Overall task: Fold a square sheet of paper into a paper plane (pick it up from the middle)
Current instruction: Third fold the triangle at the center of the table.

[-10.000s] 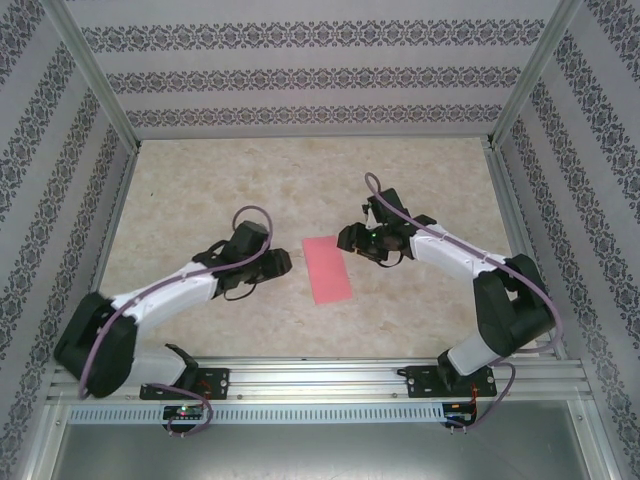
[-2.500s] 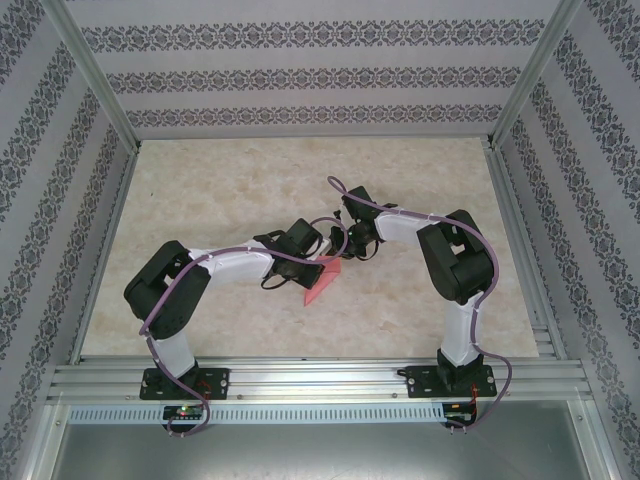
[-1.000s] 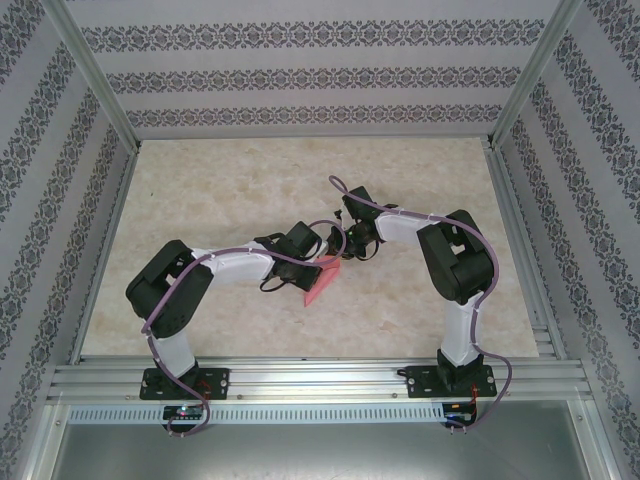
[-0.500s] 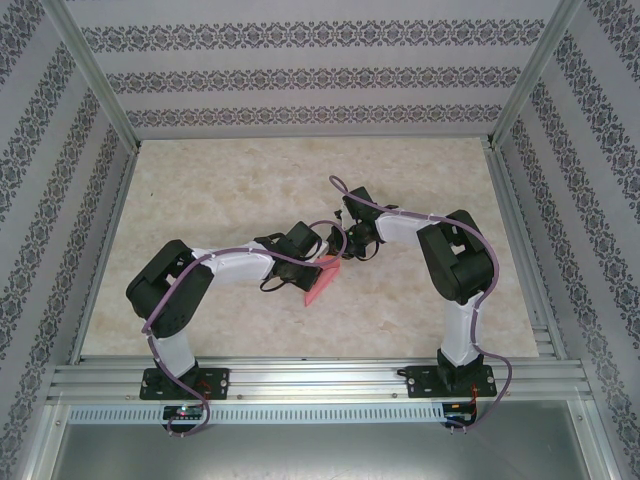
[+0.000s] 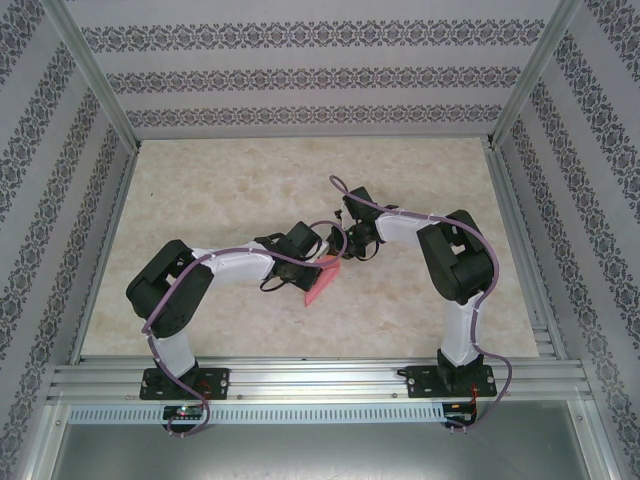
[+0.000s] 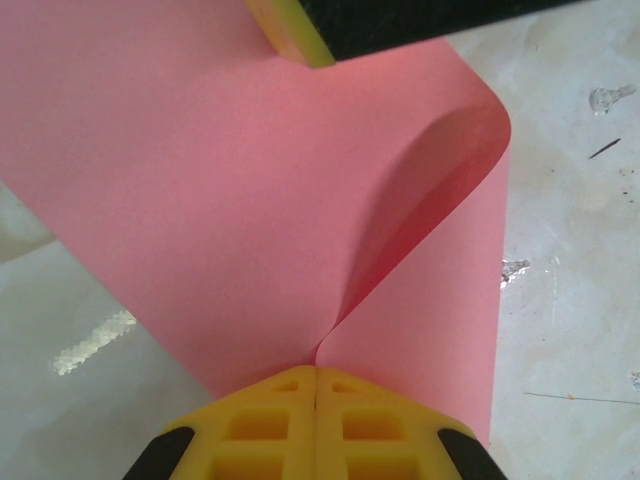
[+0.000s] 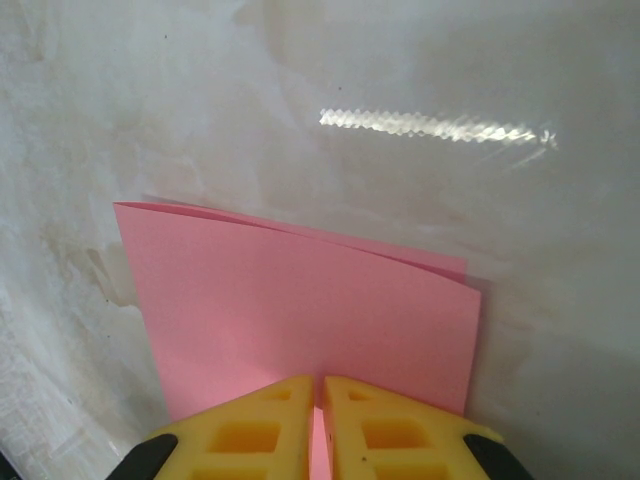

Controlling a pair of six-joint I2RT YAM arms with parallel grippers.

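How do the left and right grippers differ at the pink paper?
The left gripper pinches the pink paper where it curls into an open loop; the right gripper is part open over it where two layers lie flat. The left gripper's jaws meet flush; the right gripper's leave a thin slit. Only the left is shut on it.

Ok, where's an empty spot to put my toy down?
The table is bare along the back wall, and in front between the paper and the rail. The middle is crowded: the left gripper pinches the paper there, and the right gripper is part open over it.
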